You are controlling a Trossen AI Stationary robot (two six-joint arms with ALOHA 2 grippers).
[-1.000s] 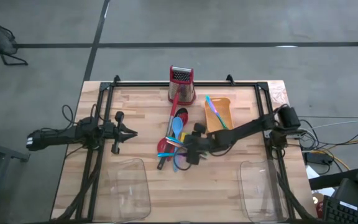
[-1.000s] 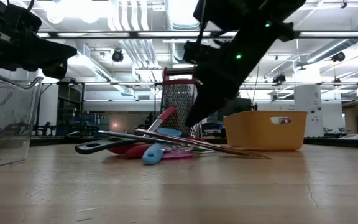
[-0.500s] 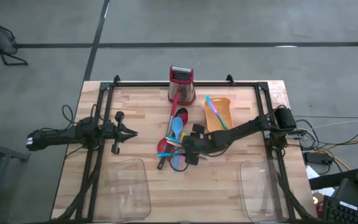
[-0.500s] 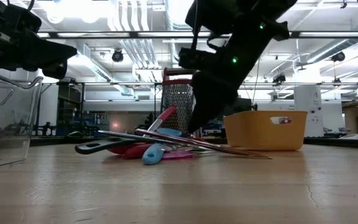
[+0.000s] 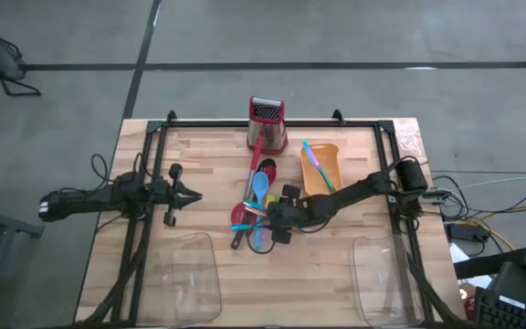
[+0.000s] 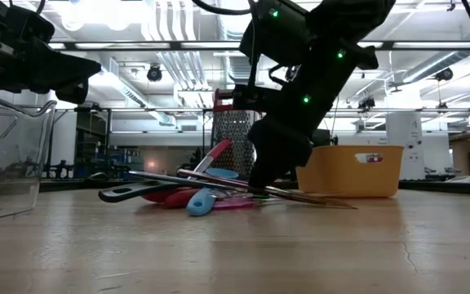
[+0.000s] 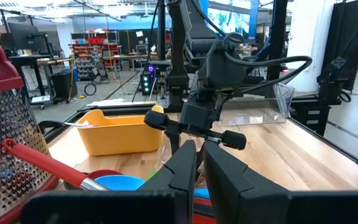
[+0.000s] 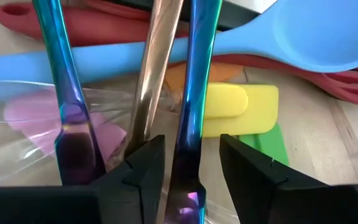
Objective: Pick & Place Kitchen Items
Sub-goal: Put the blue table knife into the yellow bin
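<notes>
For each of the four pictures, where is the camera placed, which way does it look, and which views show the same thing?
High: above, looking down; both arms, left tool.
Low: table height, looking level; right arm over the utensil pile.
Left wrist: looks past shut fingers toward the right arm.
Right wrist: right tool astride an iridescent metal stick.
Shared: red-topped metal grater, orange plastic bin.

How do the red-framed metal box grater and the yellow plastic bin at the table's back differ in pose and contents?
The red-framed metal box grater stands upright, taller than wide in the low view; the yellow plastic bin sits low and wide. The grater is perforated metal with a red frame; the bin is solid yellow plastic. The bin holds thin coloured sticks; the grater shows nothing inside. Both rest on the wooden table, behind the utensil pile.
</notes>
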